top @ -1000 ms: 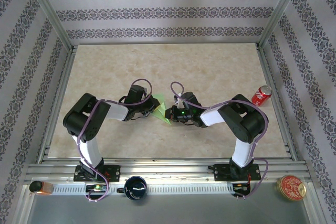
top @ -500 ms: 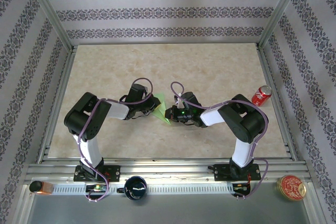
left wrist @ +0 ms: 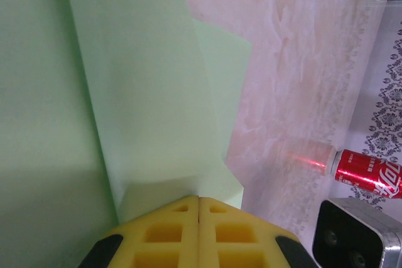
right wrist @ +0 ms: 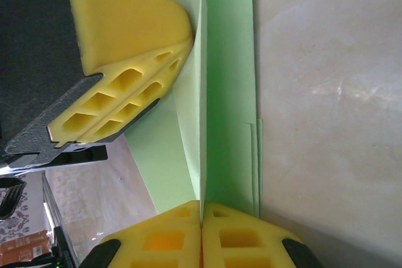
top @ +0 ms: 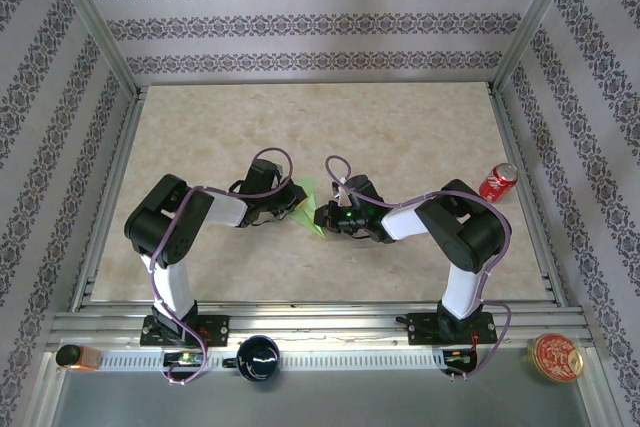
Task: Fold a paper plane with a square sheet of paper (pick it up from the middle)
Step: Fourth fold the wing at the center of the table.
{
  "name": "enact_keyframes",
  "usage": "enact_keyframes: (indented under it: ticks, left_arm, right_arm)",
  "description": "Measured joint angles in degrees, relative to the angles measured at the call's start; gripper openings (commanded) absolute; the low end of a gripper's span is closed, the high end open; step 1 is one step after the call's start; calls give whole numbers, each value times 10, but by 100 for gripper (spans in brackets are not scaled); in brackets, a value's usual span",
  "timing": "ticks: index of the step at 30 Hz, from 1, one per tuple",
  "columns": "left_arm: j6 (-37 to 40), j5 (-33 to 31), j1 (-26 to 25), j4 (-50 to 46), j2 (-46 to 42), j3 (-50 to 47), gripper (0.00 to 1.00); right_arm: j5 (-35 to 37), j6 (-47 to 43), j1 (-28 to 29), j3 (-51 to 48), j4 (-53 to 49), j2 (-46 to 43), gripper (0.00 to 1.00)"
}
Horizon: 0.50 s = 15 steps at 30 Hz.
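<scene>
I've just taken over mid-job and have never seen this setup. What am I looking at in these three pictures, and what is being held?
The overhead picture looks down from behind two white-and-black robot arms bolted at the near edge of a beige marbled table. The other two pictures come from a camera on each wrist, looking past that arm's own yellow foam pads. The left tool is closed but empty, and the right tool is closed on a thin light-green sheet of paper, already partly folded, mid-table. In the right wrist picture, the yellow pads at upper left are the left tool's. A red drink can sits near the table's right edge.
</scene>
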Motion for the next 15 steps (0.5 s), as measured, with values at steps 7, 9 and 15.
enact_keyframes:
  ticks: [7, 9, 15]
  left_arm:
    - [8, 9, 0, -7, 11, 8, 4]
    - [9, 10, 0, -7, 12, 10, 4]
    - [11, 16, 2, -7, 14, 12, 4]
  right_arm:
    - [-2, 6, 0, 0, 0, 0, 13]
    - [-2, 8, 0, 0, 0, 0, 13]
    - [-2, 10, 0, 0, 1, 0, 15]
